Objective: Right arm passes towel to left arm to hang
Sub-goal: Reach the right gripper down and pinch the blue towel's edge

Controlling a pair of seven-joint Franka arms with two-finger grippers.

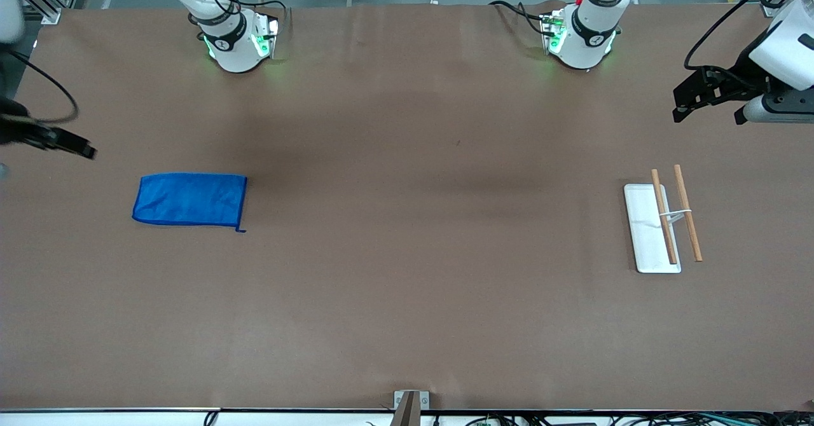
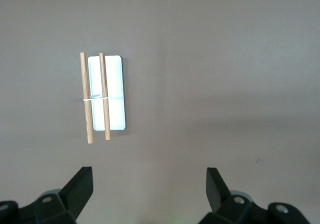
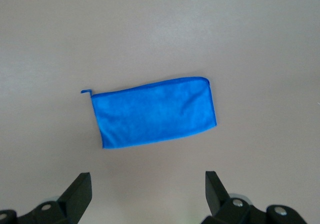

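towel point(image 1: 189, 199): flat on table, right arm's end, untouched | right gripper point(image 3: 148, 194): up over table's end near it, fingers apart, empty | left gripper point(image 2: 149, 190): waits spread near wooden rack point(image 1: 675, 213) | advice: descend squarely, pinch hem edge so cloth drapes for handover

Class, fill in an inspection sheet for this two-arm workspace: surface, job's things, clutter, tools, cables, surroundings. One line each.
Surface: brown table, flat, a few faint marks.
Job's things: blue towel lies flat toward the right arm's end, untouched; white rack with two wooden rods toward the left arm's end.
Clutter: nothing seen.
Tools: right tool open, up over the table beside the towel; left tool open, up over the table beside the rack; neither holds anything.
Cables: black cables at both bases and on the left arm's wrist.
Surroundings: grey floor past the table's edge, a bracket at the edge nearest the front camera.
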